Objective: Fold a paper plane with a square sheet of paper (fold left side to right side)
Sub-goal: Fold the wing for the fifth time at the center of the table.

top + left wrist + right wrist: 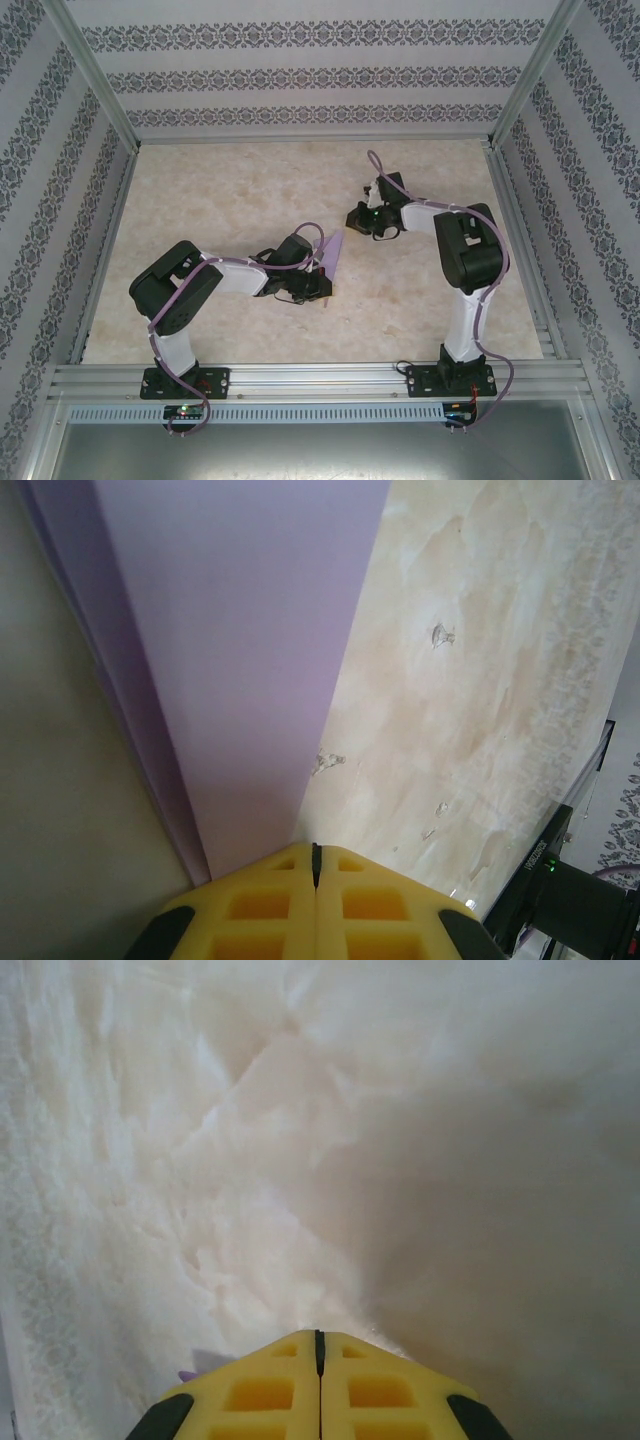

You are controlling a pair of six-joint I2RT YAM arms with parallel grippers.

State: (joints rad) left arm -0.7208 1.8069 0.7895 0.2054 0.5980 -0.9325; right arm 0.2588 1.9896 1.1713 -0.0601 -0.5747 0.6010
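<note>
Yellow fingers (300, 880) of the left hand (315, 848), pressed together, are bearing on the paper plane (240, 660) lying mid-counter (480, 700) and holding still, while the right hand (320, 1335) is hovering closed.

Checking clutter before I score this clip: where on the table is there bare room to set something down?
Bare table runs along the back wall and left rail, and again by the front rail between the left arm base and right arm base. Crowded mid-table, where the left gripper, the lilac paper and the right gripper sit close together.
</note>
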